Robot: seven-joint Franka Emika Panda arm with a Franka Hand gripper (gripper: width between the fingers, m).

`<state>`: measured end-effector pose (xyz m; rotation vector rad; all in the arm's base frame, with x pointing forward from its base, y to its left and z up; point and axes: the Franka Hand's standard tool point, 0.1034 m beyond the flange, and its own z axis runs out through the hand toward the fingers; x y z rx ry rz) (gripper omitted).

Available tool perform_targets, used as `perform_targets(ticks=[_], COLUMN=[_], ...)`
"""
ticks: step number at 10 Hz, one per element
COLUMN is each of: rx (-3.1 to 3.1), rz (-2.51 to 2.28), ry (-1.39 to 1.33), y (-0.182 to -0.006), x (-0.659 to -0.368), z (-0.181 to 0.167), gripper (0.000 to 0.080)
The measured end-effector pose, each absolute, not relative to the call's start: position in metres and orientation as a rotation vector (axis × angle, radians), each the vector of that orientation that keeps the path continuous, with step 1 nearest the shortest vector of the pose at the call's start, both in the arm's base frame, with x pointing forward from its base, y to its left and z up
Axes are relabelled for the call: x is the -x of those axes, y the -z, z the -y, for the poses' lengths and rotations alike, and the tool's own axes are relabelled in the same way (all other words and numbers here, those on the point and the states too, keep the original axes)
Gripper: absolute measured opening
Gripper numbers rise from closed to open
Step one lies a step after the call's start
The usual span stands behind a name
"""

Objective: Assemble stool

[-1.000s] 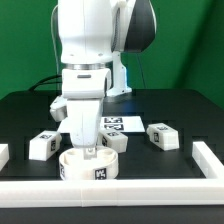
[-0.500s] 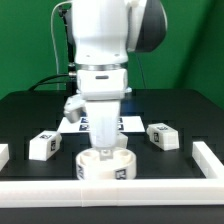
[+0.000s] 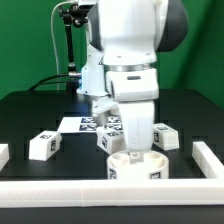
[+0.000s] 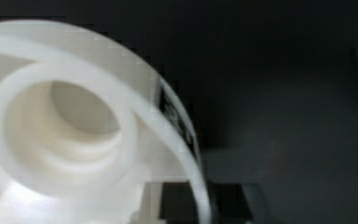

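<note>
The seat (image 3: 135, 170), low in the middle of the frame, is plain white plastic, smooth with a soft sheen. The chunky leg (image 3: 42, 146) at lower left looks like the same stuff, and its black-and-white tag is matt. The arm (image 3: 130, 40) has a glossier white plastic shell. The table (image 3: 30, 110) is flat matt black, zero shine.

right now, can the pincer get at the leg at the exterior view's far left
Probably yes, but not at once. The leg stands alone, with nothing on or against it. The pincer is down on the seat, closed on its rim, so it must let go and lift first.
</note>
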<state>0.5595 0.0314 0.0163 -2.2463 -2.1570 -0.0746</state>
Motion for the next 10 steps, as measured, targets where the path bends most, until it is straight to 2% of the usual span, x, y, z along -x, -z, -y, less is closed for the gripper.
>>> perform_targets(ticks=[6, 10], rx=[2.345, 2.396], rz=[2.047, 1.972], ry=[0.111, 0.092], y=[-0.017, -0.017], x=[-0.574, -0.576], z=[-0.075, -0.092], gripper=[0.0028, 0.0028])
